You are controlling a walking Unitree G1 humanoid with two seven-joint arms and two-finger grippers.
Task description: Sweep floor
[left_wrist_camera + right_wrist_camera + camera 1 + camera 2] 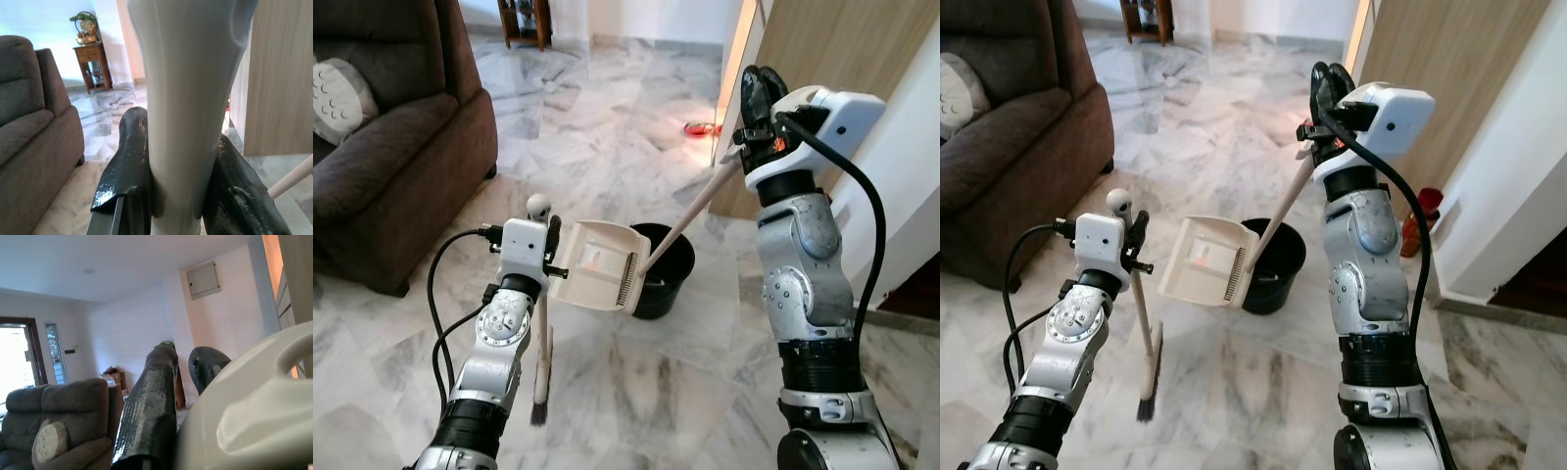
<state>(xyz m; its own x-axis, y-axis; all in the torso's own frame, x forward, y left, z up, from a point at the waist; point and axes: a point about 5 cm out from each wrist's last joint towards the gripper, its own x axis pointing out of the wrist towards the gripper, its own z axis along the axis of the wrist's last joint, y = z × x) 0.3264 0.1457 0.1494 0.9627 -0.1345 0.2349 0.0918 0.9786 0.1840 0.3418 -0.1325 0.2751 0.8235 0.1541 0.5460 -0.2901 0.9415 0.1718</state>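
Between the left gripper's jaws: broom handle.

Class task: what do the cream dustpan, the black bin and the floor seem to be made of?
Cream long-handled dustpan: likely moulded plastic, matt, with a toothed comb edge.
Round black bin: probably plastic, smooth and slightly glossy.
Pale grey veined floor: looks like polished marble tile; veining and reflections show.

Brown sofa with cushion, wooden side table

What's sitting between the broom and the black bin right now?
The dustpan, tilted on its long handle, hangs between the broom in the left gripper and the black bin, its toothed edge at the rim; both eye views show it.
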